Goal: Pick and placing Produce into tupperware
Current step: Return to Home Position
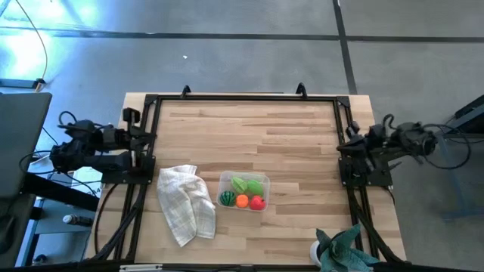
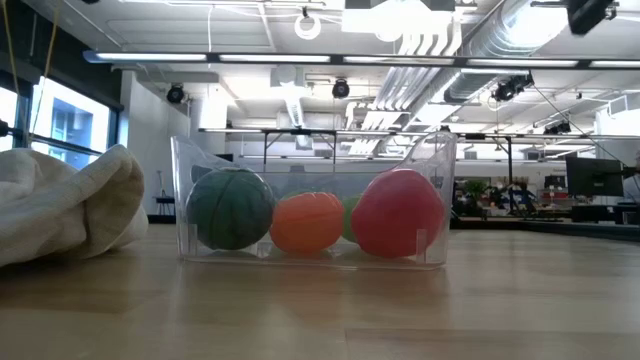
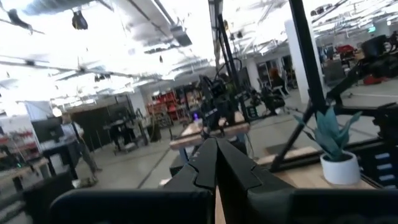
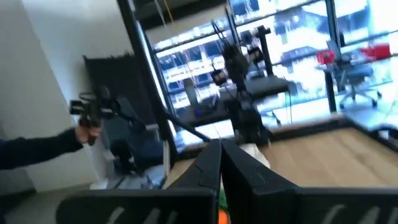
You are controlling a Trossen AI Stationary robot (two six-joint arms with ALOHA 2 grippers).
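The left arm (image 1: 98, 147) sits folded at the table's left edge, off the wooden top. In its wrist view the left gripper (image 3: 216, 146) points across the table, its two dark fingers pressed together with nothing between them.

Next comes the white checked cloth (image 1: 185, 204), crumpled on the wood near the front. It lies just beside the tupperware (image 1: 246, 174), though whether they touch cannot be told. In the low view the cloth bulges up close to the clear left wall.

The tupperware stands upright on the table, front of centre, and all five pieces of produce are inside it. Along its front side, from left to right, lie the round green piece (image 1: 227, 199), the orange piece (image 1: 242, 201) and the red piece (image 1: 258, 202), packed closely in a row. Two more green pieces lie behind them and fill the back half. In the low view only a sliver of them shows between the orange and the red.

Further right, at the front right corner, is a teal spiky plant (image 1: 344, 249) in a white pot.

The right arm (image 1: 378, 147) is folded at the table's right edge. The right gripper (image 4: 220, 148) also has its fingers pressed together and empty. Its wrist view shows a person's dark sleeve (image 4: 37, 149) in the room beyond
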